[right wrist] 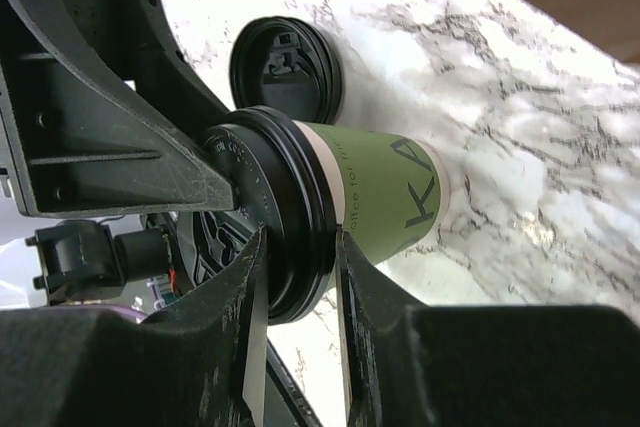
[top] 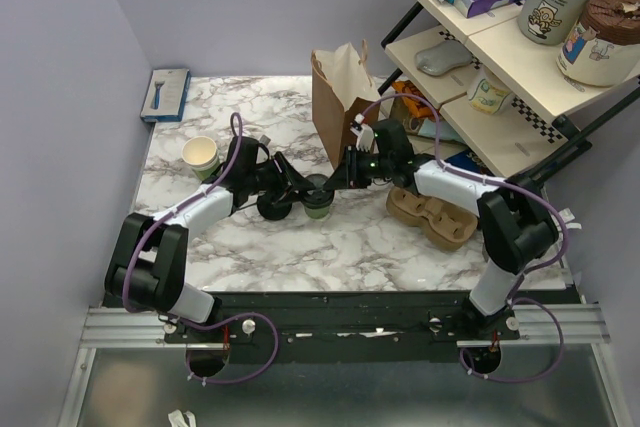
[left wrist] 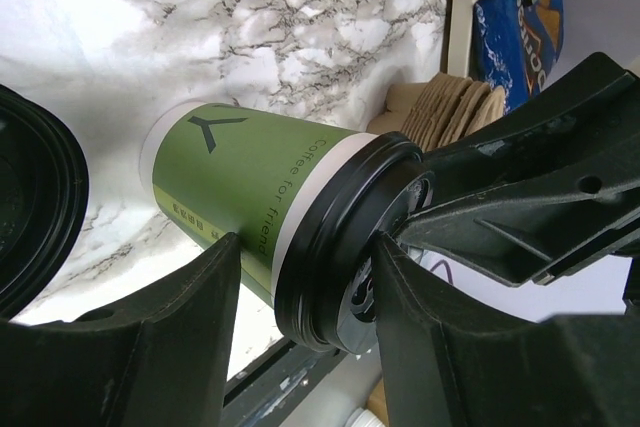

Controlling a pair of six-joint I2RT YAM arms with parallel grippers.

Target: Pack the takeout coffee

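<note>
Your right gripper (right wrist: pixel 297 242) is clamped on the black-lidded top of the takeout coffee (right wrist: pixel 380 197), which stands on the marble table (top: pixel 330 252) at the centre of the top view. Your left gripper (left wrist: pixel 305 257) straddles the same cup at the lid, and you cannot tell whether it grips. The lid is on, but the cup sits outside the brown paper bag (top: pixel 340 97) in the upper middle, so by my judgement you have yet to lift it in.

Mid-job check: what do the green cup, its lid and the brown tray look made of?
Cup: matte printed paper, probably; white band at base. Lid: glossy black plastic, moulded ridges. Tray: dull tan moulded wells, likely pulp.
</note>
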